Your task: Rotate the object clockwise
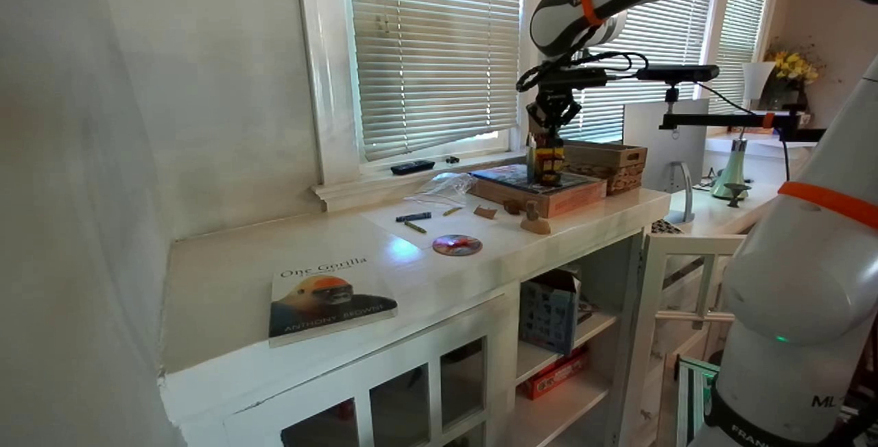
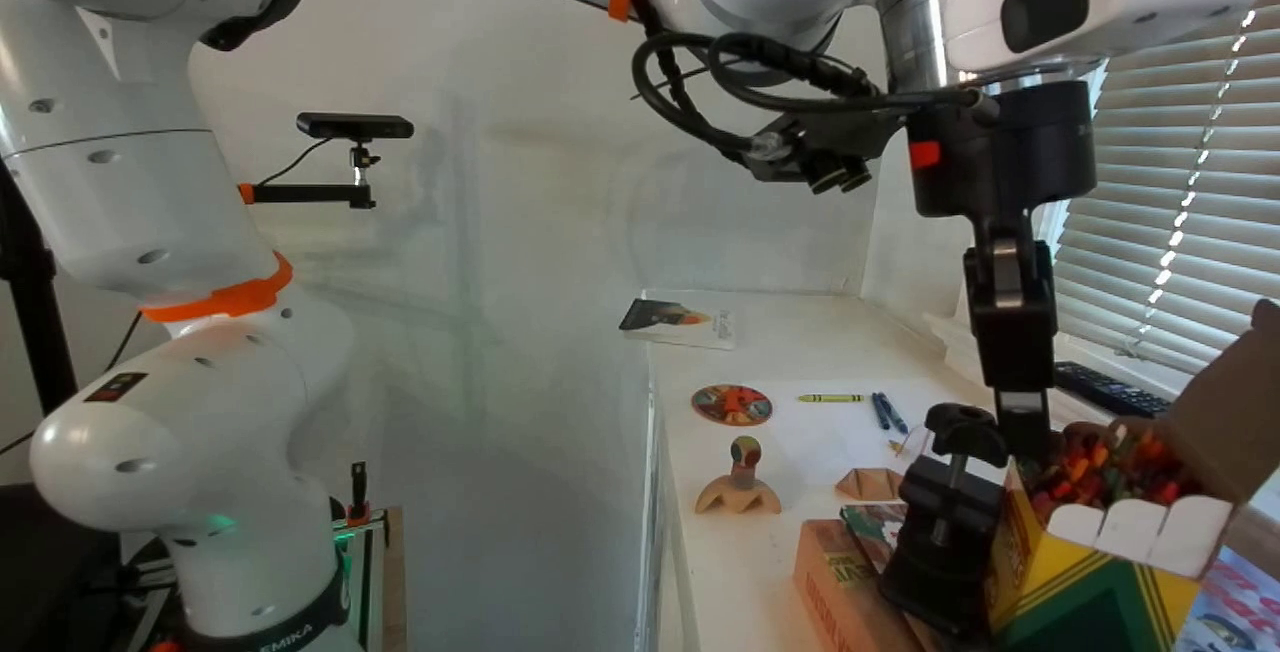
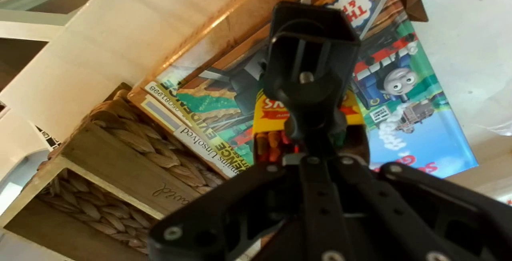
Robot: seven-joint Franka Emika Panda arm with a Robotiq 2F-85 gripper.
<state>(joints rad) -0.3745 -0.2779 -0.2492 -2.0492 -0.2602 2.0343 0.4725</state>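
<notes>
The object (image 2: 945, 522) is a black, upright, clamp-like thing with a lobed knob on top and a wider base. It stands on the flat orange-brown box (image 2: 850, 587). In the wrist view the object (image 3: 312, 109) covers part of the yellow crayon box (image 3: 272, 113) behind it. In an exterior view the object's dark base (image 1: 551, 178) shows small. My gripper (image 2: 1022, 420) points down at the knob's height. In the wrist view the gripper (image 3: 318, 159) has its fingers close together, and a narrow dark part of the object runs between them. The exact contact is dark and partly hidden.
A woven basket (image 1: 621, 176) stands beside the flat box, window blinds behind. A picture book (image 3: 400, 81) lies under the object. A wooden piece (image 2: 740, 484), a disc (image 2: 732, 405), crayons (image 2: 830, 398) and a gorilla book (image 1: 333, 303) lie on the white counter. A remote (image 2: 1110, 389) lies on the sill.
</notes>
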